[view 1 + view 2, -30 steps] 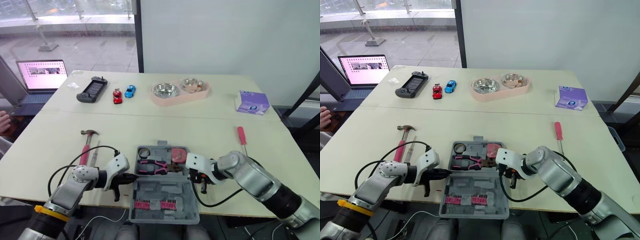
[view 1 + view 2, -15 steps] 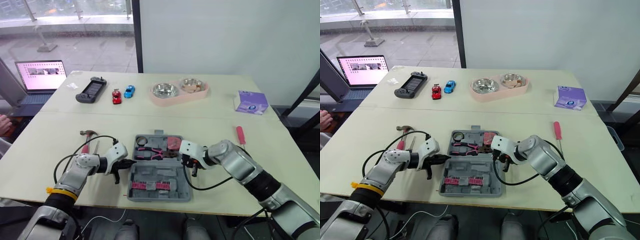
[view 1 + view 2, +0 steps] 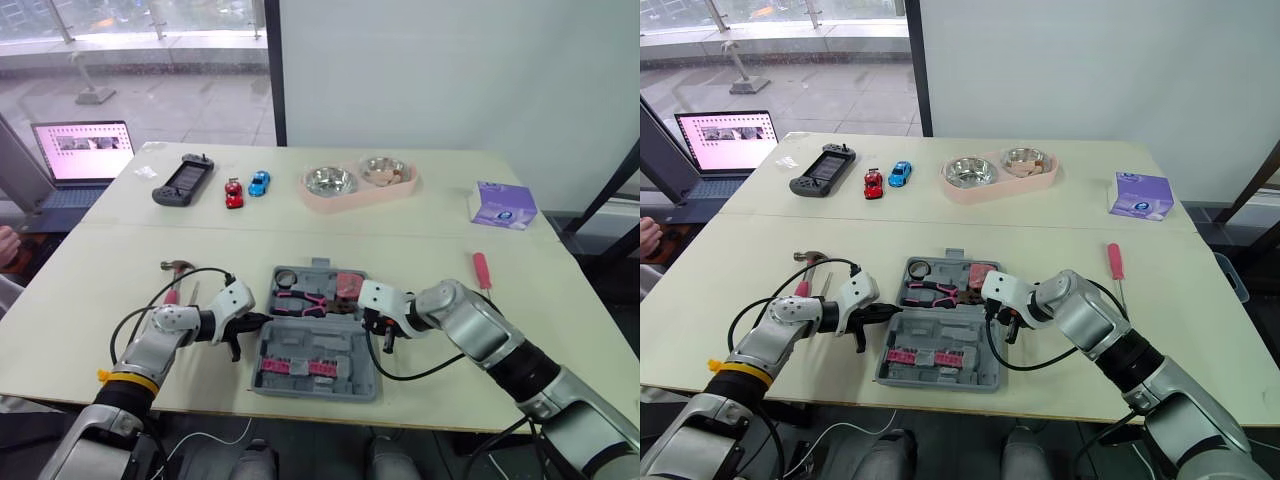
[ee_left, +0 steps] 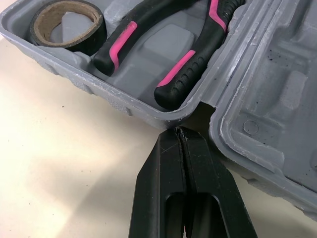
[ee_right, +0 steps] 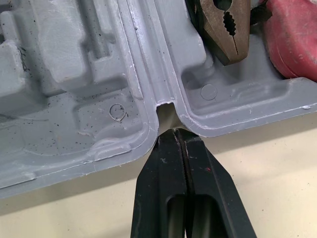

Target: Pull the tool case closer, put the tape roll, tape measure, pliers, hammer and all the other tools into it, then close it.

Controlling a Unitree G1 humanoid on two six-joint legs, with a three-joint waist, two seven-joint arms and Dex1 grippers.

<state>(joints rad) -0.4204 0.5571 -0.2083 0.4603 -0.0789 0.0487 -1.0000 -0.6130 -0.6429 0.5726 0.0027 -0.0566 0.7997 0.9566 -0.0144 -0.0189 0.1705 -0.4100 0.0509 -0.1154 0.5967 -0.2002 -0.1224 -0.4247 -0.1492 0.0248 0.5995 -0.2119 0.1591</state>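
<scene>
pale table (image 3: 90, 330) now carries the whole tool case (image 3: 315, 365); earlier a strip of its front overhung the near edge. your left claw (image 4: 181, 131) and right claw (image 5: 173, 133) are pinched together, empty, at its 9 and 3 o'clock hinge notches. hammer (image 3: 172, 285) at 10 o'clock and screwdriver (image 3: 483, 268) at 2 o'clock await loading.

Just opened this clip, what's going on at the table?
The robot has both hands at the open tool case. The left hand and right hand, each with fingers shut, have their tips at the hinge notches on opposite sides of it. The tape roll, pliers and red tape measure lie in the case's far half. The hammer lies on the table left of the case and a red-handled screwdriver to its right, so packing isn't finished.
</scene>
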